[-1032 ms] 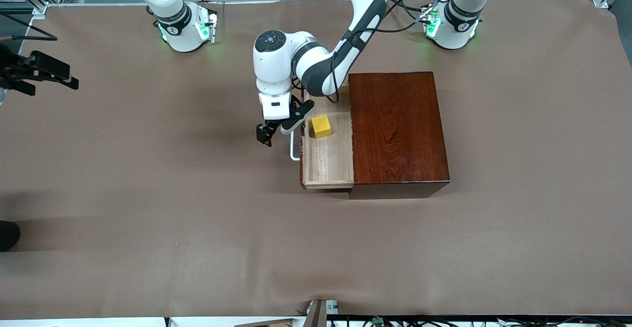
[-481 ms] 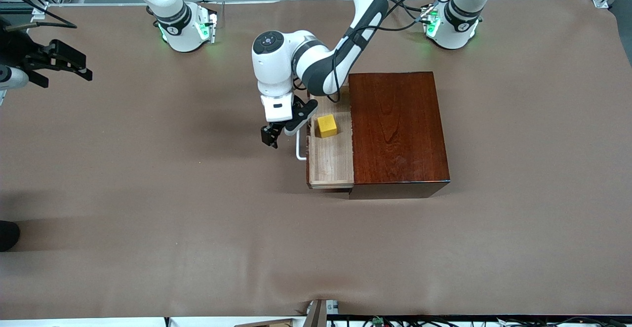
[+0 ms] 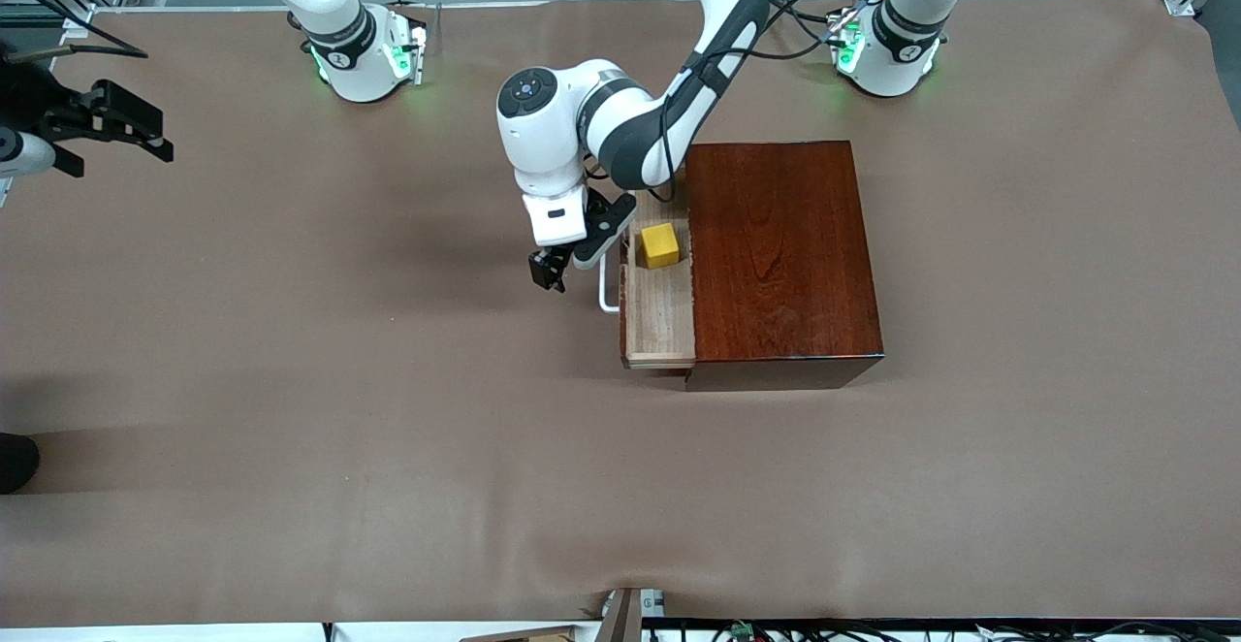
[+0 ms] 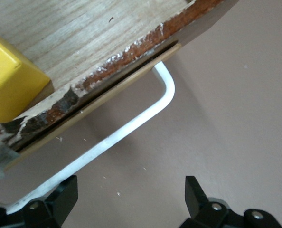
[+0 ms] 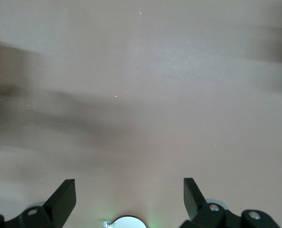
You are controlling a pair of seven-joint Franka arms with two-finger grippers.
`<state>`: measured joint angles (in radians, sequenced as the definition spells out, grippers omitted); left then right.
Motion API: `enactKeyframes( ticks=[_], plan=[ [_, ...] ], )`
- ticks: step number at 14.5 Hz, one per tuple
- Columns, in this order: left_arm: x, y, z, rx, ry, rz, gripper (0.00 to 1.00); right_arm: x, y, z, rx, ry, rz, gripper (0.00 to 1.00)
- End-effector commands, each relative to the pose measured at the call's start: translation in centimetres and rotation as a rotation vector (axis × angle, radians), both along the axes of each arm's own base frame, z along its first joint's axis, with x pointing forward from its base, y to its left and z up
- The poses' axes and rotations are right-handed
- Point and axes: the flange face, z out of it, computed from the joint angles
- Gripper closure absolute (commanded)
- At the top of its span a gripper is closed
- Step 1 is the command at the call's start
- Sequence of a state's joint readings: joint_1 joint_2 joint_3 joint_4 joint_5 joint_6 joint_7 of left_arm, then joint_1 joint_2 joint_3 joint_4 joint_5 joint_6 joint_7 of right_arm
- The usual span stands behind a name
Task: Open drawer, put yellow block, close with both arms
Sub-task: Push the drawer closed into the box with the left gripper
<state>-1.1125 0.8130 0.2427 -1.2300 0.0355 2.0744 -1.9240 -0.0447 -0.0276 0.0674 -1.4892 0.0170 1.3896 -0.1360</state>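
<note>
The dark reddish-brown box [image 3: 780,254] stands toward the left arm's end of the table. Its drawer [image 3: 661,322] is partly open, with the white handle [image 3: 609,289] at its front. The yellow block [image 3: 660,245] sits in the drawer. My left gripper [image 3: 551,272] is open, low beside the handle. In the left wrist view the handle [image 4: 131,126] runs down to one of the fingers [image 4: 60,197], with the block [image 4: 13,80] in the tray [image 4: 74,33]. My right gripper [image 3: 131,128] is open and empty over the right arm's end of the table.
Brown cloth [image 3: 388,448] covers the table. The right arm's base [image 3: 364,55] and the left arm's base [image 3: 887,50] stand along the table's back edge. The right wrist view shows bare cloth [image 5: 141,95] between the open right gripper's [image 5: 129,199] fingers.
The drawer has slid farther into the box, carrying the yellow block with it. My left gripper has moved along with the handle toward the box. My right gripper has shifted only slightly.
</note>
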Motion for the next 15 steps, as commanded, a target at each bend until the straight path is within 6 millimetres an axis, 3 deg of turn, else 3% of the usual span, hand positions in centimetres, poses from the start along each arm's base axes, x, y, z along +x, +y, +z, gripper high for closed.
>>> enactKeyframes(
  ticks=[1,10,15],
  plan=[
    [0.8,1.6,1.4,0.043,0.006,0.027,0.0,-0.7,-0.2,0.4,-0.019,-0.014,0.012,0.0],
    [1.3,4.1,0.1,0.155,0.086,0.086,0.0,-0.7,-0.1,0.3,-0.019,-0.01,0.013,0.0],
    [1.7,5.6,0.9,0.203,0.121,0.127,0.0,-0.7,0.0,0.3,-0.018,-0.007,0.014,0.0]
  ],
)
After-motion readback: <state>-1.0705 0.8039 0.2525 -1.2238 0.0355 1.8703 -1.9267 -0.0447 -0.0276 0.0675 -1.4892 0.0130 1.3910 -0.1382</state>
